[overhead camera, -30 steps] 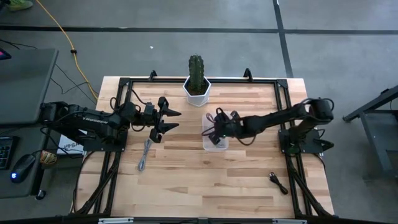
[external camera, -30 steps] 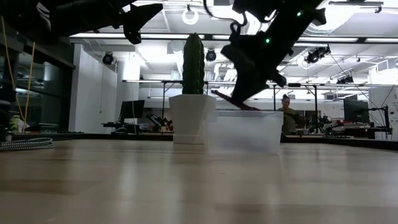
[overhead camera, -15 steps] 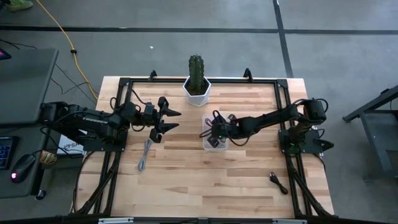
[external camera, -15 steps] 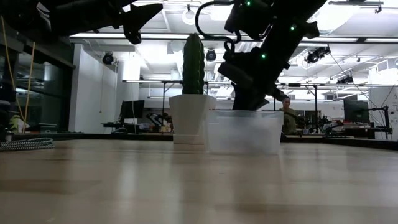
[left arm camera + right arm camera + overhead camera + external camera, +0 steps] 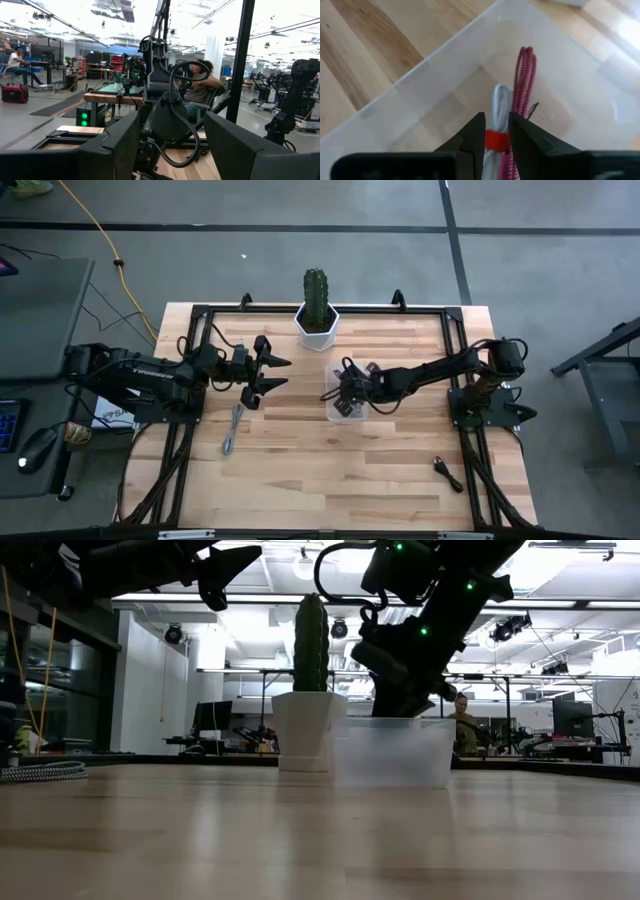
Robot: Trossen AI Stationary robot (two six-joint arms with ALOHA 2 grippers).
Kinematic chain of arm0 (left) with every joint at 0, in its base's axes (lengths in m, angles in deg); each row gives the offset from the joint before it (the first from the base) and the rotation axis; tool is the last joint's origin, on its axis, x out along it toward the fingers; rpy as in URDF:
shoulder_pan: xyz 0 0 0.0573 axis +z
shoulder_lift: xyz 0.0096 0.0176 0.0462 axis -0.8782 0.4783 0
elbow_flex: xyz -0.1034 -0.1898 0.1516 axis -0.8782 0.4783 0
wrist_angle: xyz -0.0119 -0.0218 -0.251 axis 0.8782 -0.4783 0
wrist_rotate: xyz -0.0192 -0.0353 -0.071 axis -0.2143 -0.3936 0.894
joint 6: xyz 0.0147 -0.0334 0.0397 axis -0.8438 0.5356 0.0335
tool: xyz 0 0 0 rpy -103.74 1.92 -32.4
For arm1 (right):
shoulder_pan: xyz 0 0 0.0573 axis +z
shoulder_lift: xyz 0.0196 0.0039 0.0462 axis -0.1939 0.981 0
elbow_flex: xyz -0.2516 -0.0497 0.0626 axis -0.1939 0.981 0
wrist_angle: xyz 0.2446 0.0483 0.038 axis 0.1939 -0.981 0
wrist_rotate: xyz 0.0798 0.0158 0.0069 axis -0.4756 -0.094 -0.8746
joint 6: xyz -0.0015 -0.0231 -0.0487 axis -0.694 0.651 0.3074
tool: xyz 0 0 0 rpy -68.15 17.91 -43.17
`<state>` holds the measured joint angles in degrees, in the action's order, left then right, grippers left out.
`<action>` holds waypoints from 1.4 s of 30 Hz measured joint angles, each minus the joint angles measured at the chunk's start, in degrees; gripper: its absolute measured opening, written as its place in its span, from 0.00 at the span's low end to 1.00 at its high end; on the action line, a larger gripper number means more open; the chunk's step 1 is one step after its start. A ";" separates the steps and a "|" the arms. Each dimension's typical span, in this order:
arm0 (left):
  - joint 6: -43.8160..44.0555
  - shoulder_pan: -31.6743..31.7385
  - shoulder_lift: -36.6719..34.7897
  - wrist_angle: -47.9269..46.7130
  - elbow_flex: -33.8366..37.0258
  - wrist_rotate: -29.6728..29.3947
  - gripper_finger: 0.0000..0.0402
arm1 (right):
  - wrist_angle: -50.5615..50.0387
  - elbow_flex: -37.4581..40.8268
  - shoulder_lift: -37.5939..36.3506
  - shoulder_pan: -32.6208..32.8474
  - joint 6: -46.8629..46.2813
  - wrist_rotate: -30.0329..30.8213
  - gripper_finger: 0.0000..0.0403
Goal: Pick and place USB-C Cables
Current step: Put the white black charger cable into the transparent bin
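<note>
The red/pink and white cable point(image 5: 525, 80) is in my right gripper point(image 5: 496, 118), which is opening around it and dipped into the clear plastic box point(image 5: 332, 412), as the low view also shows point(image 5: 400, 705). Its looped end reaches down inside the box point(image 5: 420, 85). The grey cable point(image 5: 233, 429) lies on the wood toward the table's left, below my left gripper point(image 5: 287, 373), which hangs open above the table and touches nothing. The black cable point(image 5: 447, 472) lies near the table's right near corner. My right gripper has the red/pink and white cable between its two fingers at a red band point(image 5: 496, 139) around the bundled strands. The fingers point(image 5: 476, 135) slant down into the box from the table's right. The looped strands stretch ahead of the fingertips, along the fingers, inside the box walls.
A cactus in a white pot point(image 5: 317, 310) stands just beyond the box toward the far edge. A black frame point(image 5: 200, 315) runs along the table's sides. Bare wood lies between the box and the near edge. A person sits in the room behind point(image 5: 462, 725).
My right gripper has moved down, carrying the red/pink cable from above the box's rim down into the box. It has begun to open around the cable. My left arm has kept still.
</note>
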<state>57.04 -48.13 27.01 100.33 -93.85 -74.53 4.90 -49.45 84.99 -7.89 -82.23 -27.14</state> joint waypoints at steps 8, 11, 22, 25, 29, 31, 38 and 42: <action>0.00 0.01 0.00 -0.01 0.00 0.01 0.50 | 1.35 0.04 -0.37 0.00 9.71 3.42 0.32; 0.00 0.01 0.00 -0.01 0.00 0.01 0.50 | -1.08 0.04 -2.58 0.29 12.40 3.49 0.39; 0.00 0.00 0.02 -1.48 0.00 0.12 0.50 | -14.66 11.05 -19.34 10.12 -0.27 24.39 0.46; 0.00 0.00 0.01 -1.21 0.00 0.10 0.50 | -6.75 19.78 -27.18 12.59 -1.22 24.97 0.46; 0.00 0.00 0.00 -0.87 0.00 0.06 0.50 | 16.32 32.75 -37.55 13.47 8.78 21.10 0.46; 0.00 0.00 0.00 -0.89 0.00 0.01 0.50 | 32.09 38.65 -41.27 12.86 17.30 16.30 0.46; 0.00 0.01 0.00 -1.30 0.00 -0.01 0.50 | 68.00 50.90 -48.13 10.93 34.07 3.07 0.46; 0.00 0.02 0.00 -1.50 0.00 -0.01 0.50 | 66.30 51.54 -49.81 10.95 34.73 3.23 0.46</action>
<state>57.04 -48.11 27.01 98.83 -93.85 -74.54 71.21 2.09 35.18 3.06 -47.50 -23.91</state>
